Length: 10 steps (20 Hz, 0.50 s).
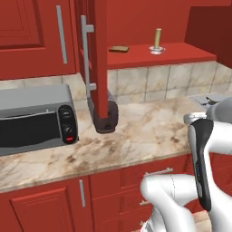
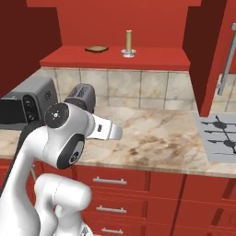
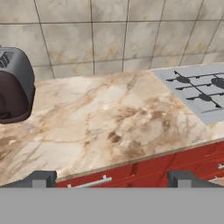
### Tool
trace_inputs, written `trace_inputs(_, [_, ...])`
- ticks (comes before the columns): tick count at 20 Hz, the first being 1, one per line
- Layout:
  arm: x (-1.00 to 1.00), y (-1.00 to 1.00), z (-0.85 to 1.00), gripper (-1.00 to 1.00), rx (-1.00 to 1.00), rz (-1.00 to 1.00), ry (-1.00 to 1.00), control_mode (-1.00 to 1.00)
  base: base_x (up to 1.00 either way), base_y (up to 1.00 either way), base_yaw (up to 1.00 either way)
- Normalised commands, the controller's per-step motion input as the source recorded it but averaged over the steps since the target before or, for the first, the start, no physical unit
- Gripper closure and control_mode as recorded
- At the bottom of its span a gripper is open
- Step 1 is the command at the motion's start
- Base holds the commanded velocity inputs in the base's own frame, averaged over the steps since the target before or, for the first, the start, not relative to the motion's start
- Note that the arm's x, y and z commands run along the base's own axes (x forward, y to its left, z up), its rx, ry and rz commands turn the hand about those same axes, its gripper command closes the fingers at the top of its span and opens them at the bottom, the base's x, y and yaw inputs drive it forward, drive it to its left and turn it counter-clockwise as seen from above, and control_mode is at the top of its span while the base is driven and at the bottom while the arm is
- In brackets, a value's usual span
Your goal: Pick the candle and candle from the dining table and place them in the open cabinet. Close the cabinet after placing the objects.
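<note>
Already we see the slim stick candle (image 1: 157,38) upright on its clear dish (image 1: 157,50) on the cabinet (image 2: 115,59) shelf, near a flat brown slab (image 1: 118,49). Our jaws (image 3: 112,178) stand spread and empty over the marbled counter (image 3: 109,118), beside a dark toaster (image 3: 15,85). We judge one candle placed; where the squat brass candle is, we cannot tell. Closing the open cabinet door (image 1: 96,59) is left.
</note>
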Motion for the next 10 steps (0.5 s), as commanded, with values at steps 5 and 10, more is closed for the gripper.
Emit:
trace_inputs(5, [0.0,0.0,0.0,-1.0,0.0,0.0,0.0,1.0,-0.29,0.03,-0.68])
trace_inputs(10, [0.0,0.0,0.0,-1.0,0.0,0.0,0.0,1.0,-0.01,0.02,-1.0])
